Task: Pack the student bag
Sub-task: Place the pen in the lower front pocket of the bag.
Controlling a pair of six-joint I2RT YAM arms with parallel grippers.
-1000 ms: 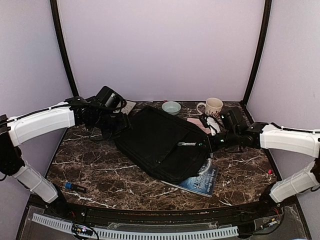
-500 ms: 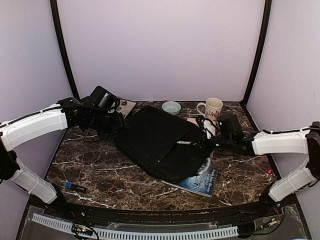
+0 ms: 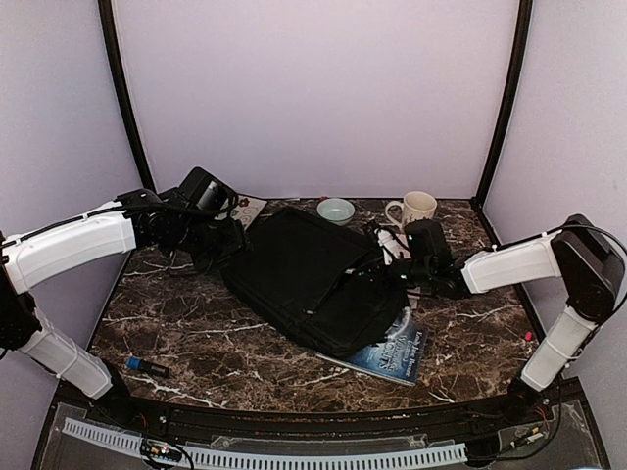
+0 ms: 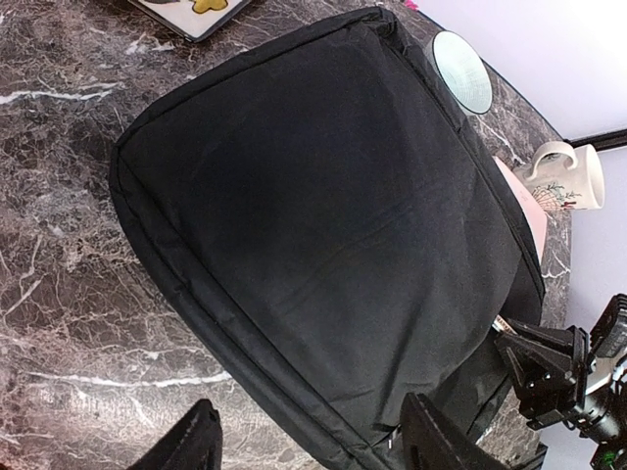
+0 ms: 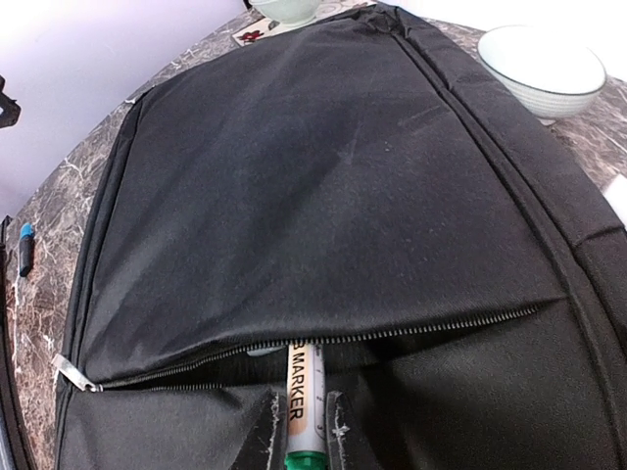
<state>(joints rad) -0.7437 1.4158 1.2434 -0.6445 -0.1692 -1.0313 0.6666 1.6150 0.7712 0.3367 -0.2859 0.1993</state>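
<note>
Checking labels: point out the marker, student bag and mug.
marker (image 5: 303, 390): right wrist view, lettered barrel.
student bag (image 4: 323, 225): left wrist view, middle of fabric panel.
mug (image 4: 576, 182): left wrist view, side wall.

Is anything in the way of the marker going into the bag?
Nothing I can see. The right gripper holds the marker, and its far end sits tucked under the open zipper of the bag.
</note>
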